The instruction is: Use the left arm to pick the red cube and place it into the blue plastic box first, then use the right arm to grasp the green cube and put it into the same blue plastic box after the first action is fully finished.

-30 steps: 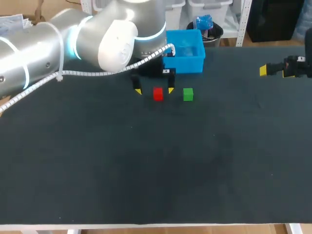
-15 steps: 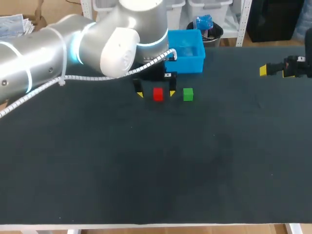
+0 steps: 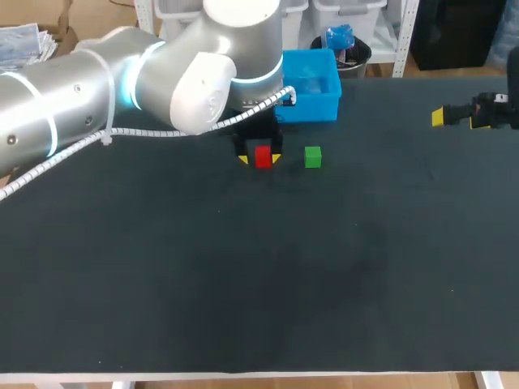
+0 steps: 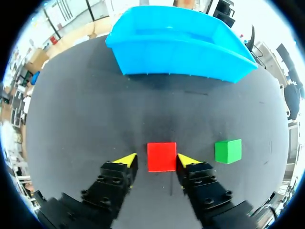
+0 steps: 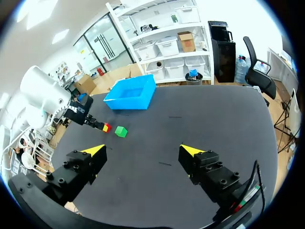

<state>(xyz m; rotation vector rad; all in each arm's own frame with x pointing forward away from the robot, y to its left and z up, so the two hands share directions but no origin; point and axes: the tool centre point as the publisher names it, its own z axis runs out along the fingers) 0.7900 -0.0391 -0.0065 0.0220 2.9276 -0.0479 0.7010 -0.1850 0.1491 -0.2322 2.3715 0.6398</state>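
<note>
The red cube [image 3: 262, 156] rests on the dark table, with the green cube [image 3: 313, 157] a short way to its right. Behind both stands the blue plastic box [image 3: 312, 108]. My left gripper [image 3: 260, 160] is down at the table and straddles the red cube [image 4: 161, 156]. One fingertip [image 4: 183, 158] lies against the cube; the other [image 4: 127, 159] shows a thin gap, and the gripper is half open, still closing. The green cube [image 4: 228, 151] is beside it and the blue box [image 4: 181, 57] ahead. My right gripper [image 3: 462, 118] hangs open and empty at the far right [image 5: 142, 150].
The dark table [image 3: 259, 275] stretches wide toward the front edge. From the right wrist view the blue box [image 5: 131, 95], the red cube [image 5: 106, 127] and the green cube [image 5: 121, 131] lie far ahead, with my left arm [image 5: 47, 102] over them.
My left gripper's fingers have drawn in from wide apart to close on either side of the red cube. The cubes, the box and the right arm have not moved.
</note>
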